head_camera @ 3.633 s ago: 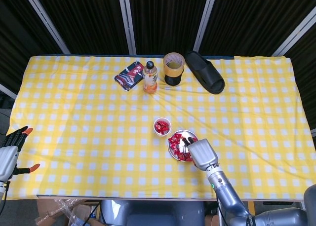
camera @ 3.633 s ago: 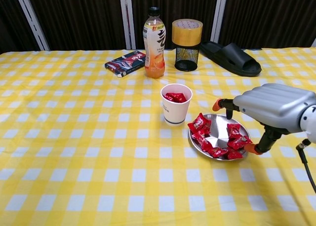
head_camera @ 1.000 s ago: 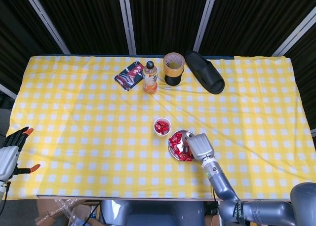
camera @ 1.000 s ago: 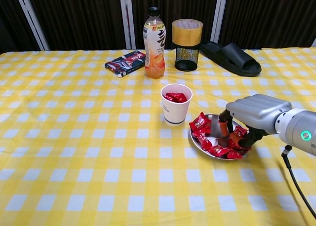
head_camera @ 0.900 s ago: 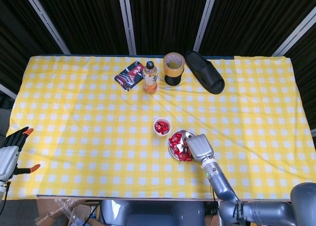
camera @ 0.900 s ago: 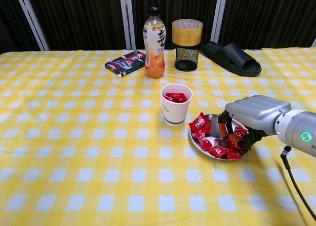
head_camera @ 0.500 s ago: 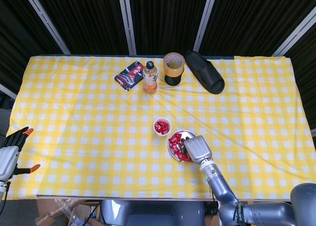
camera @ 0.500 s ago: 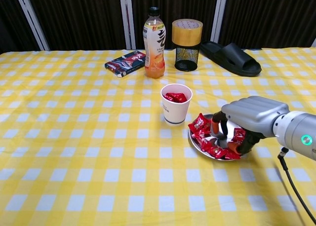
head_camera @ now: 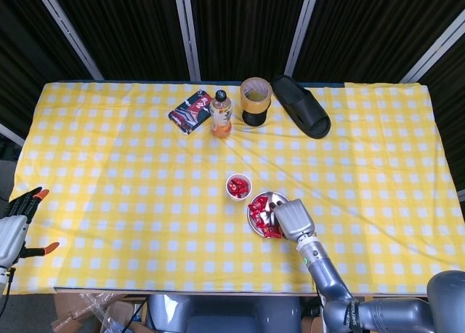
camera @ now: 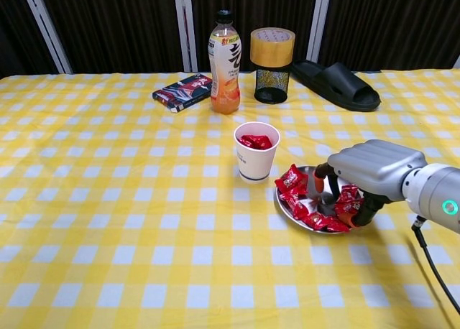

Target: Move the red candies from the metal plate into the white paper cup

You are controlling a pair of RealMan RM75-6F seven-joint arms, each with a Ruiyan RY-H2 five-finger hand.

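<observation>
The white paper cup (head_camera: pixel 238 185) (camera: pixel 256 151) stands mid-table with a few red candies inside. Just right of it lies the metal plate (head_camera: pixel 251 218) (camera: pixel 310 172), holding several red candies (head_camera: pixel 257 204) (camera: pixel 293 182). My right hand (head_camera: pixel 292 218) (camera: pixel 374 167) hovers over the plate's right half, fingers curled down among the candies. The thumb touches a candy (camera: pixel 350 198), but a firm pinch is hidden under the palm. My left hand (head_camera: pixel 18 220) hangs off the table's left edge, fingers spread and holding nothing.
At the back stand an orange drink bottle (camera: pixel 225 63), a black mesh holder topped with a tape roll (camera: pixel 272 65), a black slipper (camera: pixel 336 85) and a dark packet (camera: pixel 182 92). Yellow checked cloth (camera: pixel 108 200) covers the table.
My right hand came down from above the plate into the candies, slid left across them, then eased back right and slightly up. The left hand stayed still.
</observation>
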